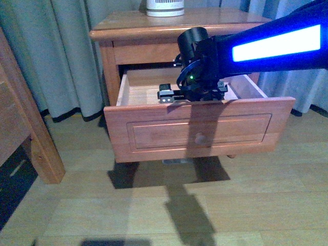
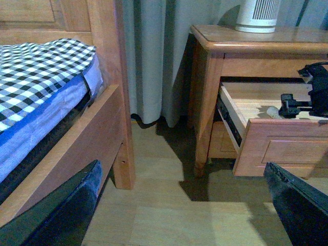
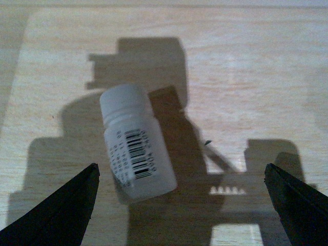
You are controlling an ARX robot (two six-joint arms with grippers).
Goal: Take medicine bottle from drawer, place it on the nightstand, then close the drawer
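The medicine bottle (image 3: 136,148), small and white with a barcode label, lies on its side on the drawer's pale floor. My right gripper (image 3: 180,169) is open above it, with the bottle nearer one finger and touching neither. In the front view my right gripper (image 1: 193,94) reaches down into the open drawer (image 1: 154,128) of the nightstand (image 1: 169,25), and the bottle is hidden there. My left gripper (image 2: 182,166) is open and empty over the floor beside the nightstand (image 2: 205,77). The drawer (image 2: 287,148) also shows there, with a small white shape (image 2: 271,111) inside.
A white slatted device (image 1: 165,7) stands on the nightstand top. The shallower upper drawer (image 1: 148,51) is shut. A bed frame post (image 1: 31,128) stands on the left, with a checkered bed cover (image 2: 41,66) behind it. Grey curtains (image 1: 56,51) hang at the back.
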